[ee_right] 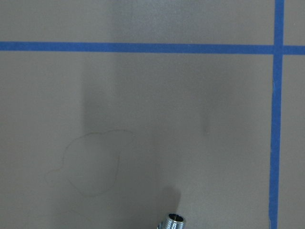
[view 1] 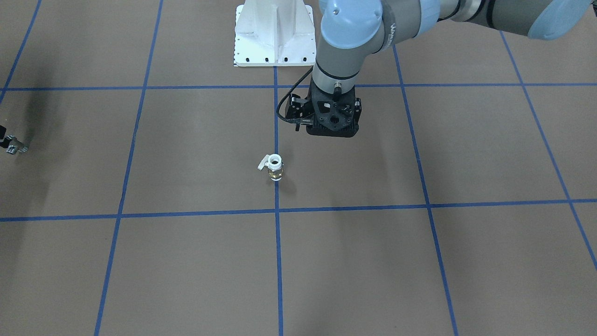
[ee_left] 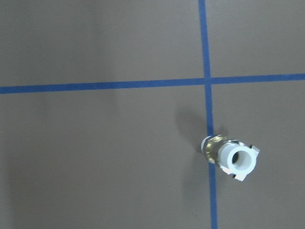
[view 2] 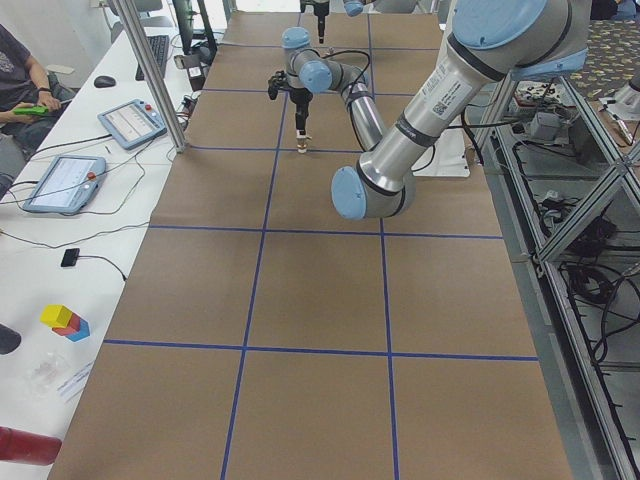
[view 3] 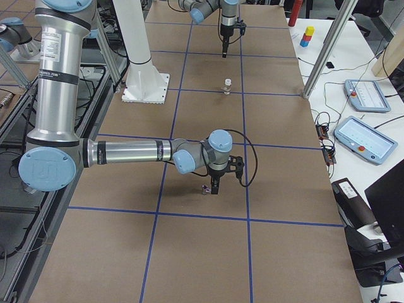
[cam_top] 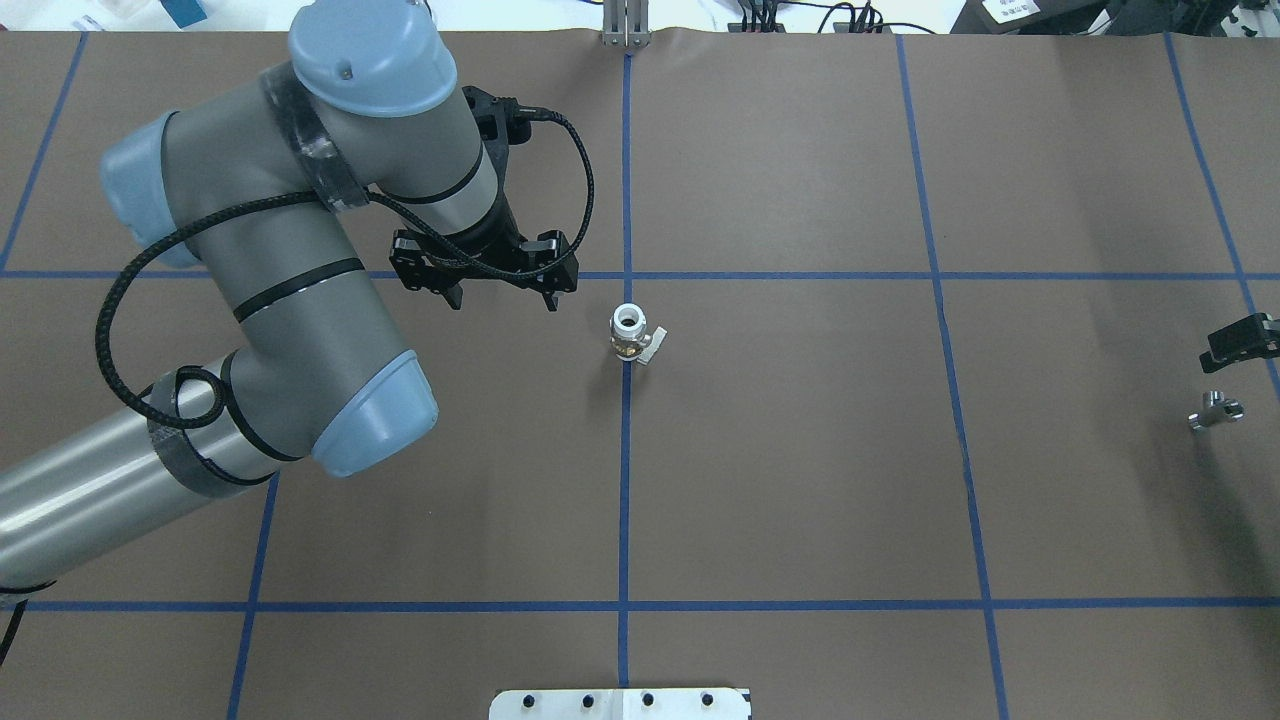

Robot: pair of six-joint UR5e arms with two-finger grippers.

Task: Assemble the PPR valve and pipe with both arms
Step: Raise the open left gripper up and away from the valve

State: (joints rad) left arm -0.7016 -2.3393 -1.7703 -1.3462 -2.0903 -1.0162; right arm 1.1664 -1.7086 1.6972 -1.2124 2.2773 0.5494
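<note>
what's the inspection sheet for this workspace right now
surface: brown table with a blue tape grid
job's things: PPR valve upright on the centre line, socket up; pipe lies apart, far toward the robot's right
clutter: nothing seen
grippers: left gripper open, empty, beside the valve; right gripper by the pipe, empty, open/closed state unclear
cables: black cable looped along the left arm
surroundings: white pedestal; side desk with tablets, operator seated

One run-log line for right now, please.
left tool: open, beside valve | right tool: near pipe, state unclear | parts: apart, on table
</note>
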